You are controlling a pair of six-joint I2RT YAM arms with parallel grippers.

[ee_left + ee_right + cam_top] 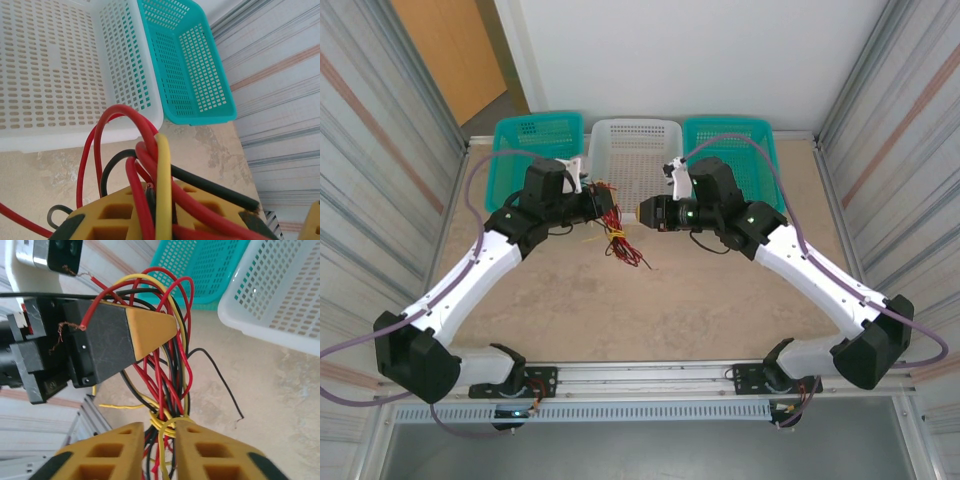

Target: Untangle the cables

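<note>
Over the tabletop [650, 300], the left tool [155, 210] clamps the cables [618, 240] in a bunch, and the right tool [160, 440] is closing beside them, empty. They look light, limp and springy, likely best held singly near a free end.

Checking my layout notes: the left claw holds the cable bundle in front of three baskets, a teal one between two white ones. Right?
No: the top external view shows the white basket between the left teal basket and the right teal basket. The left claw does hold the cable bundle in front of them.
</note>
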